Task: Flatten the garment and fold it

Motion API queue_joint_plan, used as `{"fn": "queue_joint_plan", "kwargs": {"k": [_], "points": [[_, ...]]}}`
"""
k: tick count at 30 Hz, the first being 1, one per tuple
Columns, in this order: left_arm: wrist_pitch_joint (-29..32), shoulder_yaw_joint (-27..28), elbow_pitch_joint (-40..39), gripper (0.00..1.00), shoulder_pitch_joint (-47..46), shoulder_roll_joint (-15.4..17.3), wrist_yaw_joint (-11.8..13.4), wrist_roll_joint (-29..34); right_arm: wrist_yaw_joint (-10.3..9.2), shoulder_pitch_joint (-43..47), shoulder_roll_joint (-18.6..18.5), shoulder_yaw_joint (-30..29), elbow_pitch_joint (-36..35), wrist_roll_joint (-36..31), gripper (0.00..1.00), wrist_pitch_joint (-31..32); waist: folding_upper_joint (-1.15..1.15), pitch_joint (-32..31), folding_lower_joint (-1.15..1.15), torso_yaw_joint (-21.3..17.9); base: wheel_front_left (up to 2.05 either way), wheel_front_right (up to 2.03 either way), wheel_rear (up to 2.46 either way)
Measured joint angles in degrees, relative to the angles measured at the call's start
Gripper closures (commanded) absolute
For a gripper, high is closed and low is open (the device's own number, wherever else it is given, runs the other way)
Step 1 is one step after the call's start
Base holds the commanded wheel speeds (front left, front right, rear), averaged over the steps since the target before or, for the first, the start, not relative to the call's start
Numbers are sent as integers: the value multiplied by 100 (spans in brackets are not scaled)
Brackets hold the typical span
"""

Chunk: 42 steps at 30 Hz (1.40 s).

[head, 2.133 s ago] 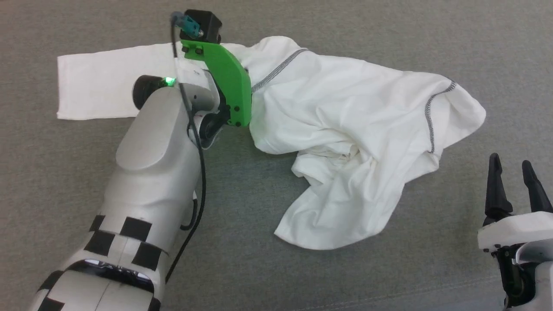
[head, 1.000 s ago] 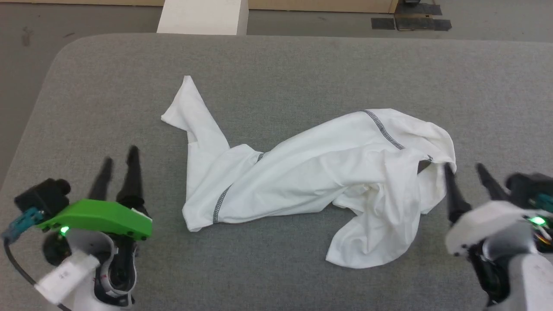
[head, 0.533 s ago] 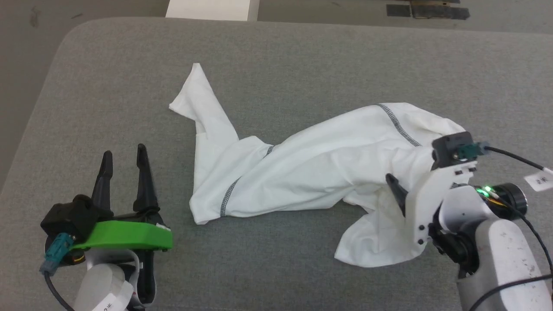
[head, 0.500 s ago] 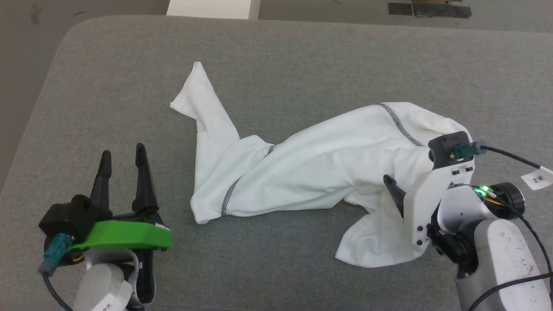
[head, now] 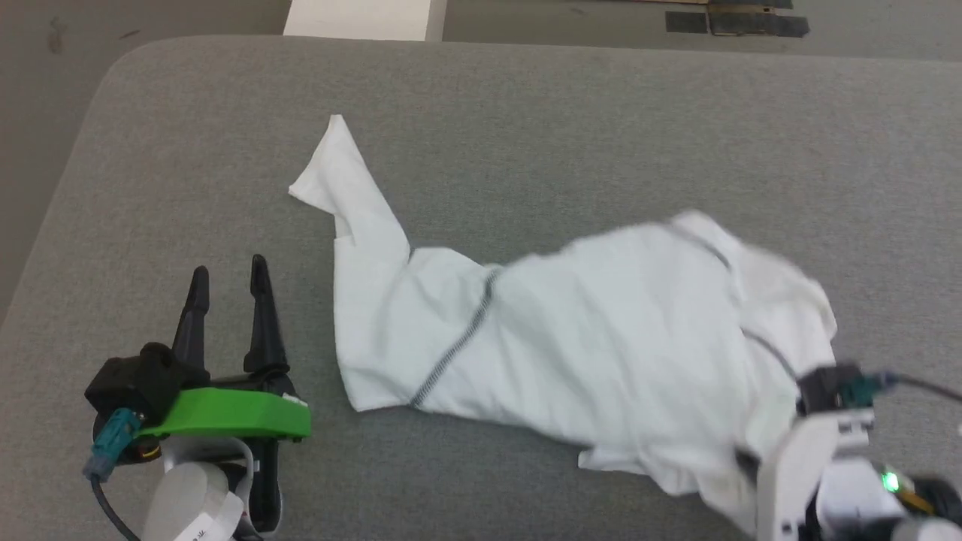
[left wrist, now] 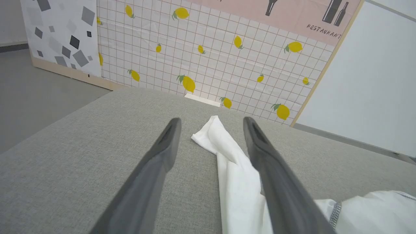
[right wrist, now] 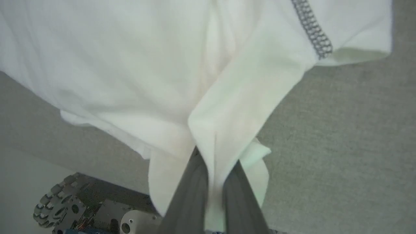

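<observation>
The right hand [right wrist: 215,164] has drawn back and clamped a fold of the shirt [head: 601,338], now spread across the grey desk [head: 526,105]; the left hand [head: 228,274], fingers apart, sits beside it.

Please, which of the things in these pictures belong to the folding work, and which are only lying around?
Belongs to the job:
garment, crumpled on the grey padded surface
right gripper, jaws shut on its fabric
left gripper, jaws open, holding nothing

Just lying about:
white box beyond the far edge
dark floor mats
lemon-print wall panel
</observation>
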Motion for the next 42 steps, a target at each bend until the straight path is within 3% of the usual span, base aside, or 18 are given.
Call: {"fn": "queue_joint_plan", "kwargs": {"k": [4,7,9,16,23,26,33,40,41,42], "points": [[-1,-44,170,0,-10,-13,-47,8,0,548,4,-174,-56,178,100,327,0,2,0,-98,0,0,0],[-1,-97,325,0,-53,-25,-78,8,0,574,14,-231,-27,249,100,232,0,25,0,-161,0,0,0],[-2,-105,408,0,-75,-30,-97,8,0,508,14,-248,13,327,0,-125,0,34,0,-196,0,0,0],[-4,-130,614,0,-87,-41,-129,4,0,383,21,-878,-201,1027,0,-888,0,-65,0,-238,0,0,0],[-4,-176,694,0,-88,-44,-148,-3,0,163,9,-1444,-798,611,0,-1160,0,-83,0,-281,0,0,0],[-4,-205,701,0,-96,-46,-152,-2,0,-319,-49,-1138,-764,302,0,-1056,0,-26,0,-313,0,0,0],[-4,-352,701,0,-324,-53,-197,-2,0,-1544,-839,-240,279,-200,0,-780,0,211,0,-273,0,0,0],[-4,-371,719,0,-400,-57,-204,-2,0,-2003,-1257,509,1093,-145,0,-502,0,410,1,-78,0,0,0],[-4,-366,723,0,-400,-56,-204,-2,0,-2019,-1281,543,1152,-118,68,-468,0,424,1,-59,0,0,0],[-4,-359,728,0,-400,-56,-204,-2,0,-2033,-1300,570,1195,-70,89,-463,0,438,1,-37,0,0,0]]}}
